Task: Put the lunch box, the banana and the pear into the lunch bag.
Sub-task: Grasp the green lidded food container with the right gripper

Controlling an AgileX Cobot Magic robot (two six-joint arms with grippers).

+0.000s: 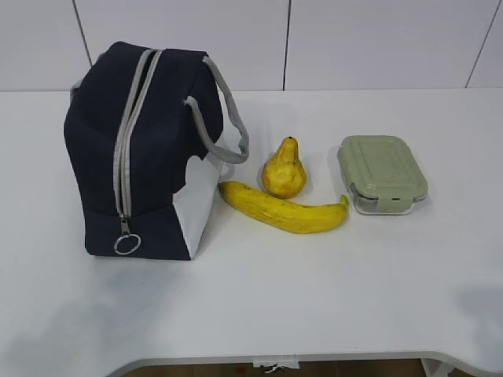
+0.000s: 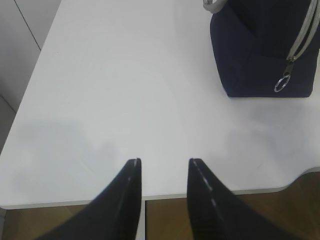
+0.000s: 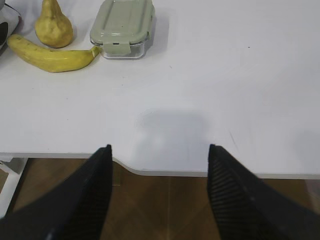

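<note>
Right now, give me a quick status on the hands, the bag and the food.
Left hand open, empty; right hand open, empty. Bag unzipped. Banana, pear, box on table beside it.

The exterior view looks down at a slant across the table (image 1: 330,306) toward the back wall. Each wrist view peers from the near edge over its own gripper, left (image 2: 164,165) and right (image 3: 159,150). The lunch bag (image 1: 149,149) shows in exterior and left views; the banana (image 1: 283,208) in exterior and right.
</note>
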